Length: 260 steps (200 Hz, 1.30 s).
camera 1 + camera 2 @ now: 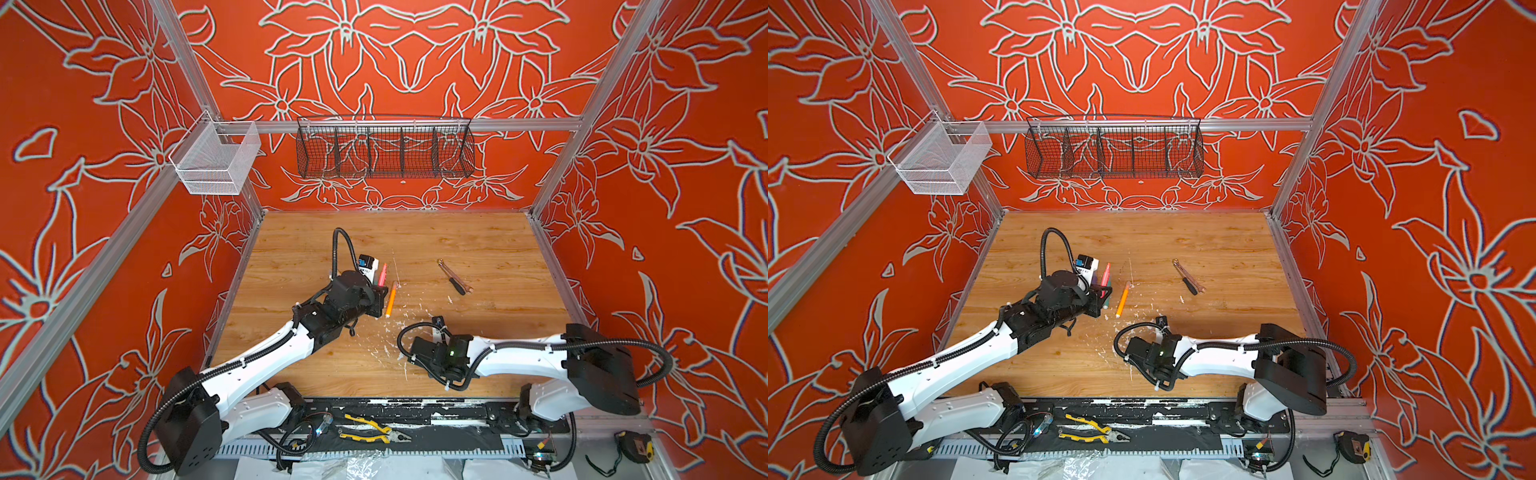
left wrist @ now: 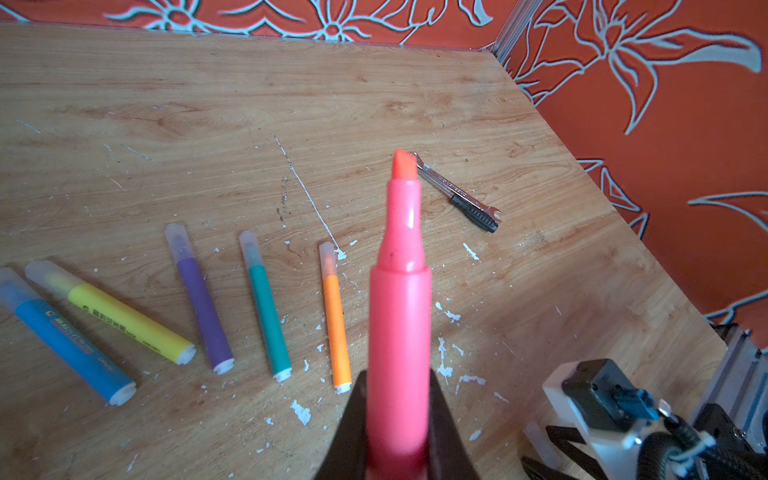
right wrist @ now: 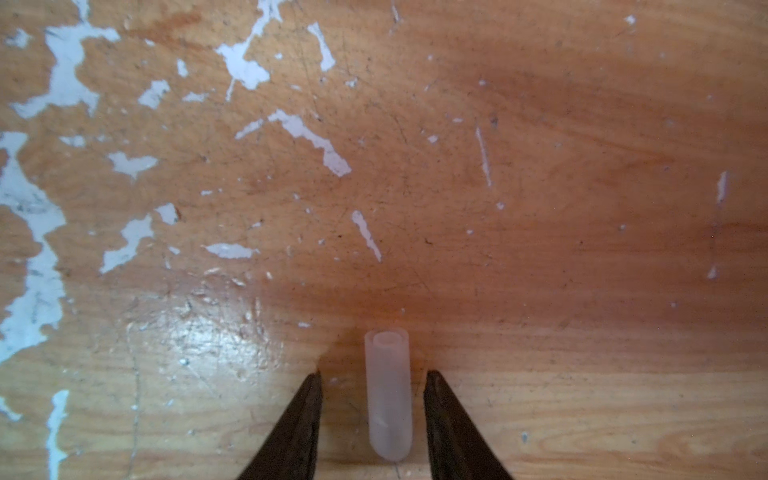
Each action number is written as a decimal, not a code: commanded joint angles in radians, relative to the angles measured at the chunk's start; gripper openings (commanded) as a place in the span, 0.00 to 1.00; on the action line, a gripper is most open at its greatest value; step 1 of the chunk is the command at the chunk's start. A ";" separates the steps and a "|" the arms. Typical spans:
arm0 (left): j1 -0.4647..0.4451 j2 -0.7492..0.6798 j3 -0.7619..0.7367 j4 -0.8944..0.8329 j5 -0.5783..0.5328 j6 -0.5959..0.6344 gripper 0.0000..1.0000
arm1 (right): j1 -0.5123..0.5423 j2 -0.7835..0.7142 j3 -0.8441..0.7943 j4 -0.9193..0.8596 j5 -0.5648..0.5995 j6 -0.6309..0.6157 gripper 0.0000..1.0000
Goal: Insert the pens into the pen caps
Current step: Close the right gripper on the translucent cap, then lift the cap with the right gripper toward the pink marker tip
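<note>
Orange floral walls [image 1: 415, 62] enclose a wooden table [image 1: 478, 249] flecked with white paint. We see the left claw [image 2: 398, 374] clamped on the uncapped pink-red pen [image 2: 400, 316], which juts out past its tips. Five capped pens [image 2: 268, 320] lie in a row on the table beside it. The right claw [image 3: 374, 372] stands narrowly parted around a clear cap [image 3: 388, 395] lying on the table, with neither jaw touching the cap.
</note>
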 commanded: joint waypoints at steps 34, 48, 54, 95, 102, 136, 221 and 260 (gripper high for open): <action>0.000 -0.020 -0.011 0.021 0.008 -0.003 0.00 | 0.004 0.048 -0.048 0.018 0.004 0.028 0.29; 0.000 -0.015 -0.006 0.019 0.017 -0.003 0.00 | 0.004 0.044 -0.057 0.024 0.006 0.031 0.26; 0.000 -0.015 -0.005 0.016 0.018 -0.001 0.00 | 0.002 0.040 -0.061 0.028 0.006 0.031 0.24; 0.000 -0.011 -0.005 0.022 0.026 -0.003 0.00 | -0.006 0.017 -0.099 0.078 0.004 0.031 0.20; 0.000 -0.011 -0.006 0.022 0.028 0.000 0.00 | -0.007 0.017 -0.100 0.083 0.004 0.030 0.20; 0.000 -0.006 -0.010 0.035 0.040 -0.002 0.00 | -0.010 0.021 -0.091 0.094 0.008 0.027 0.15; 0.000 -0.029 -0.025 0.050 0.063 0.000 0.00 | -0.029 -0.071 -0.013 0.103 0.078 -0.010 0.10; -0.001 -0.048 -0.045 0.088 0.126 0.013 0.00 | -0.106 -0.263 0.067 0.109 0.122 -0.098 0.09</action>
